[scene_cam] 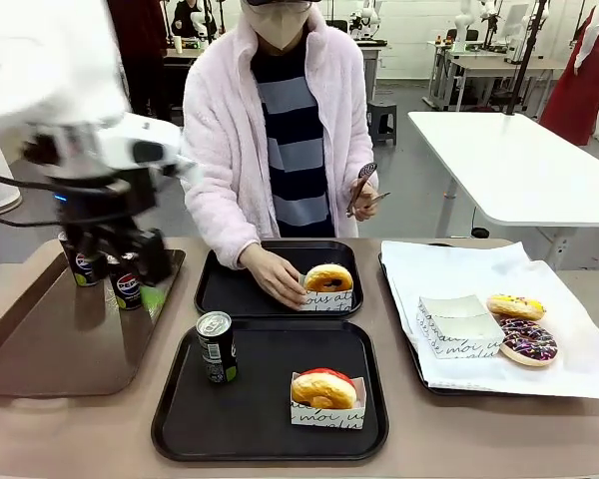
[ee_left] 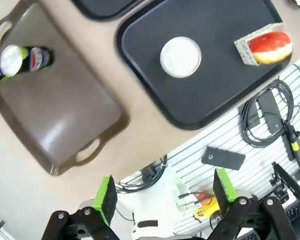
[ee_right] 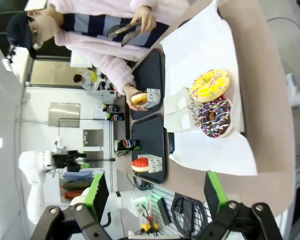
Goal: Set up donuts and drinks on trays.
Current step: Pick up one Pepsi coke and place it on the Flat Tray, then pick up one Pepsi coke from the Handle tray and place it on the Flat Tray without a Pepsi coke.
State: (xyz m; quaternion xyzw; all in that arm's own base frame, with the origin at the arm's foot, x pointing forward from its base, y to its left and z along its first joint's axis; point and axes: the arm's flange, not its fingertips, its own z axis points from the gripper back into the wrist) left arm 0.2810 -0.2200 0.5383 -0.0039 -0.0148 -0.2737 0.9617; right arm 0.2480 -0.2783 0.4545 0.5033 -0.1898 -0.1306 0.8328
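Tan tabletop (scene_cam: 399,399), workshop with white tables (scene_cam: 519,160) behind. On the near black tray (scene_cam: 270,424), one Pepsi can (scene_cam: 217,347) stands upright at the left and a red-iced donut (scene_cam: 324,389) sits in its paper holder at the near right. On the far black tray (scene_cam: 230,287), a plain donut (scene_cam: 328,278) with the person's hand (scene_cam: 275,274) touching it; the other hand (scene_cam: 364,195) holds tongs (scene_cam: 362,180). At left, the brown handled tray (scene_cam: 40,349) holds two more cans (scene_cam: 127,287), partly hidden by the left arm (scene_cam: 130,150). Pincers: left gripper (ee_left: 166,190) released, pads wide apart, nothing between; right gripper (ee_right: 155,190) likewise spread and empty. At right, the paper-lined tray (scene_cam: 459,264) carries a yellow donut (scene_cam: 515,306), a chocolate-sprinkle donut (scene_cam: 527,341) and an empty holder (scene_cam: 459,324) just beside them.
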